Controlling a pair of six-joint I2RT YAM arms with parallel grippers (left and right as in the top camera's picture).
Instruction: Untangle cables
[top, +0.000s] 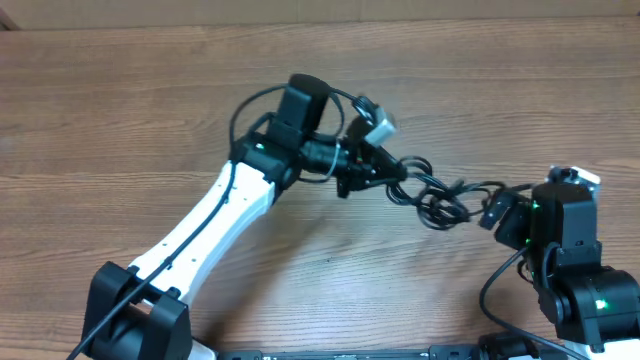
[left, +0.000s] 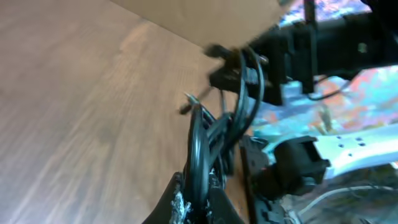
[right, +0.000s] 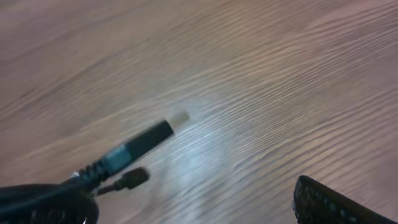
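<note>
**A:** From overhead, the cables (top: 440, 195) were seen bunched in a loose knot above the table (top: 120, 100), at 3 o'clock from centre.

**B:** And where was the left gripper (top: 385, 172) found?

**A:** At 10 o'clock from the knot, with its arm stretched in from the 7 o'clock corner. Its jaws were clamped on the cables. In the left wrist view several strands were pinched together at the bottom edge and led up toward 1 o'clock, though all of it was blurred.

**B:** Was the knot lifted off the wood?

**A:** Yes, it was.

**B:** The right gripper (top: 497, 212), then?

**A:** It was placed at 4 o'clock from the knot, right at the cables' far end. It was open. Both fingers were caught in the right wrist view, one at 8 o'clock and one at 5 o'clock, the latter well apart from the strands.

**B:** Were any connectors made out?

**A:** Two were. A plug (right: 152, 138) with a pale tip was pointed toward 2 o'clock, and a small plug (right: 132, 178) was spotted near it, at 7 o'clock from it. Both were traced back to a dark bundle in the 8 o'clock corner.
</note>
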